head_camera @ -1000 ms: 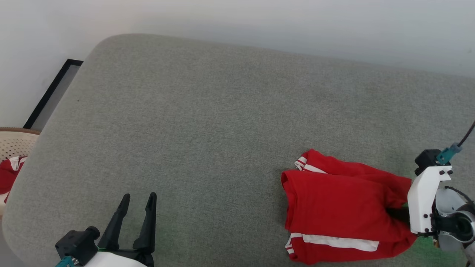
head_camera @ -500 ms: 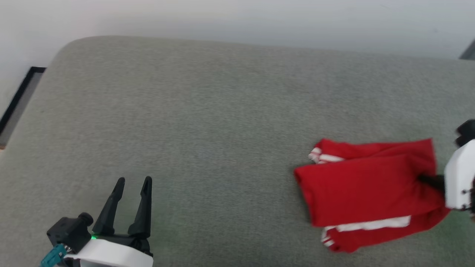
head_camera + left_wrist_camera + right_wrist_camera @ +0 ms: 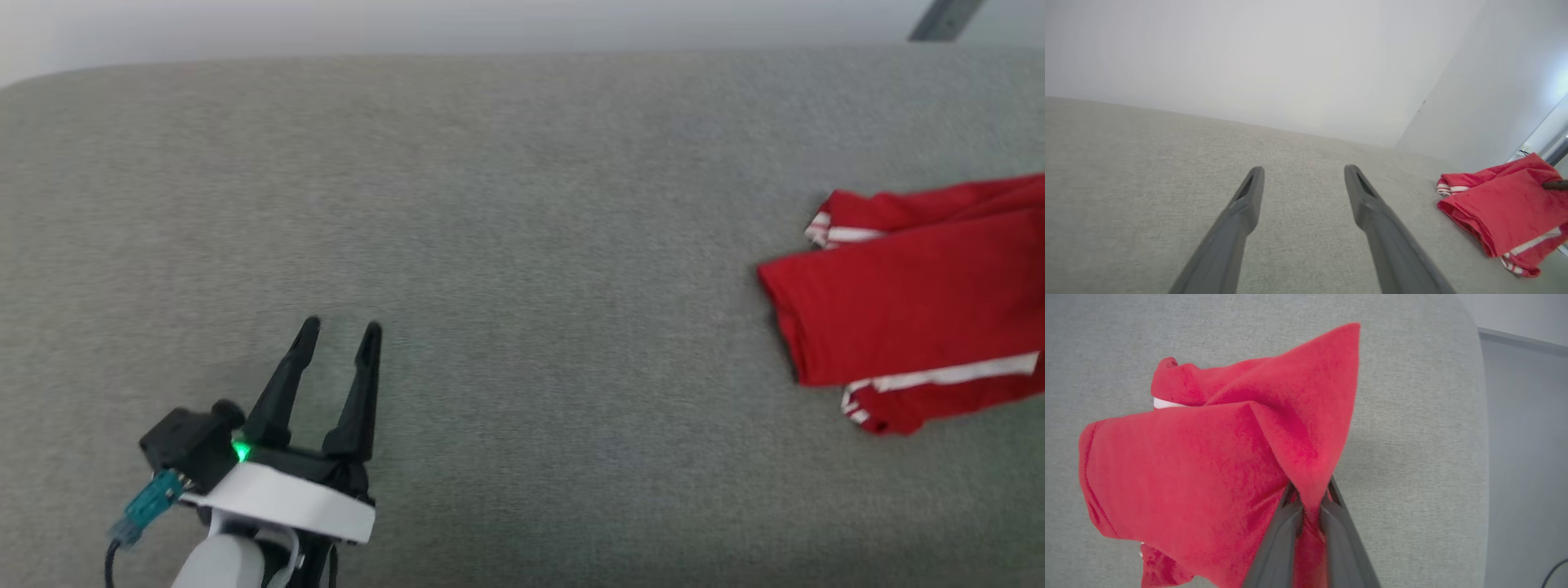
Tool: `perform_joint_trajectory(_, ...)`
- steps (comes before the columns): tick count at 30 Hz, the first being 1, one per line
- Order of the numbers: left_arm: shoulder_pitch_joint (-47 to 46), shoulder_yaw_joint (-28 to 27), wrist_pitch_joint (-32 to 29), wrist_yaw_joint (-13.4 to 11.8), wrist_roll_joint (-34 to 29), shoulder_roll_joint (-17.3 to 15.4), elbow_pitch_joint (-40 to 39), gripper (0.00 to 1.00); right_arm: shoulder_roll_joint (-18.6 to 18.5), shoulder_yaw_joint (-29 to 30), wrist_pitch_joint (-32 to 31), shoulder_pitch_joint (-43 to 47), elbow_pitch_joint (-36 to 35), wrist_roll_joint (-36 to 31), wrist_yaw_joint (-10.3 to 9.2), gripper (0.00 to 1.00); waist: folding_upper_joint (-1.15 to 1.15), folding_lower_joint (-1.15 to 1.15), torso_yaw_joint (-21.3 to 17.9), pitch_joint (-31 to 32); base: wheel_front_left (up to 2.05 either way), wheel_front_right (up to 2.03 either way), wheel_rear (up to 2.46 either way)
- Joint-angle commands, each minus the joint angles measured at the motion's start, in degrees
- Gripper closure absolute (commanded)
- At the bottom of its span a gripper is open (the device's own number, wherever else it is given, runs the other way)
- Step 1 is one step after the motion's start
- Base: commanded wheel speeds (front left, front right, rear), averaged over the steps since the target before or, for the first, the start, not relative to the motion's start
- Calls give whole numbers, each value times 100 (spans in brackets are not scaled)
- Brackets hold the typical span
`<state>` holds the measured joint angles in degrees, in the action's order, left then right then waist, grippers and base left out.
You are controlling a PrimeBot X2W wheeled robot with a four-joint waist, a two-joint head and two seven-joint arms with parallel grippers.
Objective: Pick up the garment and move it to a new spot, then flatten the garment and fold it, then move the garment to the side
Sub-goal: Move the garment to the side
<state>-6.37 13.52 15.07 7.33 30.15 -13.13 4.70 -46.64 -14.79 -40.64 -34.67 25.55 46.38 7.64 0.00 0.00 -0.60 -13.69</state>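
Status: the garment looks folded. It's a compact red packet with white striped trim showing at two edges, print not visible. It lies on the grey fabric-covered surface, at the far right of the head view and cut by the frame edge. The right wrist view puts it close to the surface's rounded end.

Right gripper: fingers narrow, pinching the middle of one edge of the garment between them. The cloth tents up from the pinch and the rest spreads out below. Cannot tell whether the far edge touches the surface or hangs clear.

Left gripper: fingers wide, nothing between them, over bare fabric well apart from the garment.

Judgement: pick-up, flatten and fold read as done. The step in hand is the last one, moving the garment to the side. What's left is to set it down at the side spot and let go.

Risk: a grip at the middle of one edge pulls mainly on the top layer, so the fold may open or skew.
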Motion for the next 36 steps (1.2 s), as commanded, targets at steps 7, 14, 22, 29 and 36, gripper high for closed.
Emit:
perform_joint_trajectory(7, -642, 411, 12, 21, -103, -168, -10, 0, -238, -159, 549, -654, 362, -284, -28, 100, 0, 0, -578, -549, 0, 0, 0)
perform_joint_trajectory(14, -1169, 891, 12, 21, -113, -296, 5, 0, -440, -297, 1117, -1134, 767, -588, -28, 100, 0, 0, -826, -903, 0, 0, 0)
perform_joint_trajectory(22, -1791, 1383, 12, 21, -26, -420, 91, 0, -484, -515, 2015, -1593, 1538, -1136, -28, 100, 0, 0, -917, -1297, 0, 0, 0)
perform_joint_trajectory(29, -1986, 1534, 12, 21, 3, -462, 117, 0, -166, -659, 2710, -1895, 2428, -1602, -27, 100, 0, 0, -809, -1487, 0, 0, 0)
perform_joint_trajectory(36, -1976, 1379, 12, 21, -21, -487, 75, 0, -11, -922, 2937, -2145, 2845, -1622, -26, 26, 0, 0, -729, -1539, 0, 0, 0)
